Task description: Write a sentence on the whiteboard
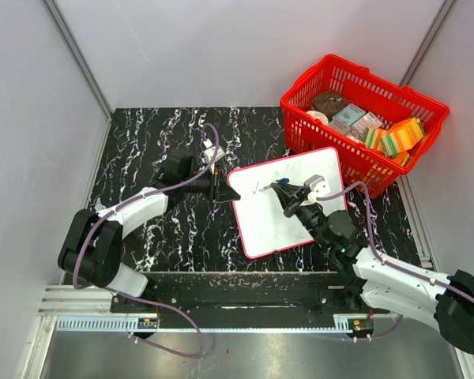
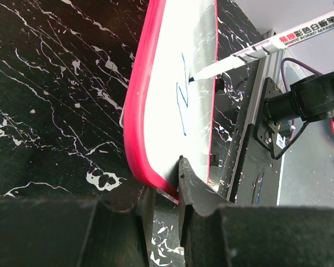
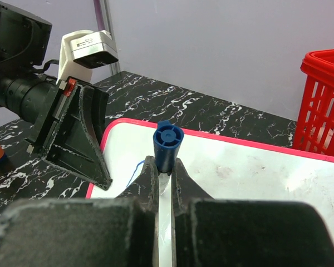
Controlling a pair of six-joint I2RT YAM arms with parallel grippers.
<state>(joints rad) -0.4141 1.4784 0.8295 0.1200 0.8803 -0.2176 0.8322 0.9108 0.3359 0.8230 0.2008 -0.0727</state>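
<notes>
The whiteboard (image 1: 268,230) is held up at a tilt over the dark worktop (image 1: 158,142), about mid-way between the 2 arms and just in front of the red basket (image 1: 304,126). The left hand (image 2: 164,186) is pressed together on the board's red rim at its left edge, 1 finger over the face and 1 under. The right hand (image 3: 164,169) pinches a marker (image 2: 256,51) on the barrel just below its blue end, with the tip down on the white face. The sentence (image 2: 182,97) is so far only 1 thin blue zigzag near the board's left side (most likely the first letter), so nearly all the writing is left to do. The board looks thin, stiff and light, with a slick face. I judge it would shift under pen pressure, so the rim is the right place to hold it, clear of the writing area and of wet ink. The marker looks slim, light and smooth. With the grip that far from the tip, a hard press could swivel it between the fingers, so light, even contact seems wise.
</notes>
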